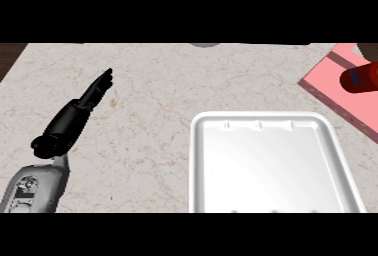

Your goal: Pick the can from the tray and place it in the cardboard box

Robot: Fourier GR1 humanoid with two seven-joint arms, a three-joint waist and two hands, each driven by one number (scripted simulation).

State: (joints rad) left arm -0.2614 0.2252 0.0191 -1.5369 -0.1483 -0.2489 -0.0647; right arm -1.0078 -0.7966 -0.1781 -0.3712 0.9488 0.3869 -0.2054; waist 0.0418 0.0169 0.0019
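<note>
Counter (148,75): pale marble-look stone with thin tan veins, flat, fills most of the view; dark strip shows past its far left corner. Wide bare stretch of counter left of the tray and beyond the tray's far rim.

Tray (198,165): white, glossy, rounded-rectangle, raised rim with small notches on far and near rims. Nothing sits on its floor. Its near rim runs to the lower edge of the view, its right rim close to the right edge.

Cardboard box (332,95): beyond the tray's far right corner, cut by the right edge of the view. Pink flat surface, darker pink border, set at an angle to the tray. Only 1 corner of it visible, so wall depth can't be told.

Left hand (92,97): well left of the tray, apart from it, black, fingers straight and together, pointing away and slightly toward the tray, holding nothing. Grey forearm (33,187) enters at the lower left corner.

Can (360,77): red cylinder with a dark band, lying over the box at the right edge, partly cropped, not on the tray. Probably resting in the box; contact unclear.

Right hand doesn't show.
</note>
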